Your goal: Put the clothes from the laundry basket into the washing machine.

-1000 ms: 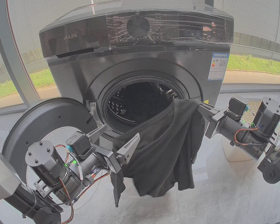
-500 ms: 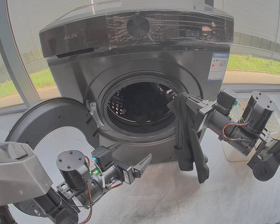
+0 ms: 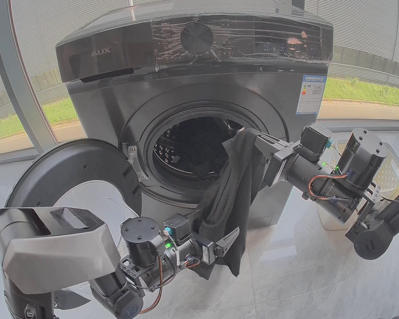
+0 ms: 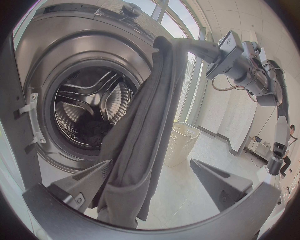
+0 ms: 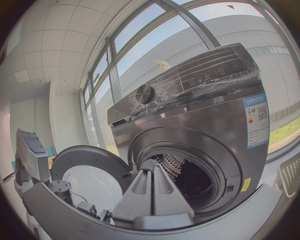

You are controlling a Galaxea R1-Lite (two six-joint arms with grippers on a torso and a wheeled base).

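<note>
The grey washing machine stands with its round door swung open to the left. Dark clothes lie in the drum. My right gripper is at the right rim of the drum opening, shut on the top of a black garment that hangs down to near the floor. In the right wrist view its fingers press together with black cloth at their tip. My left gripper is low in front of the machine, open, with the garment's lower part between its fingers.
A white laundry basket stands on the floor right of the machine, partly behind my right arm. Pale tiled floor spreads in front. Large windows run behind the machine.
The garment no longer spans both grippers and hangs from the right one alone. The left arm dropped low, then moved right to the garment's lower part. The right gripper carried the top left toward the drum.
</note>
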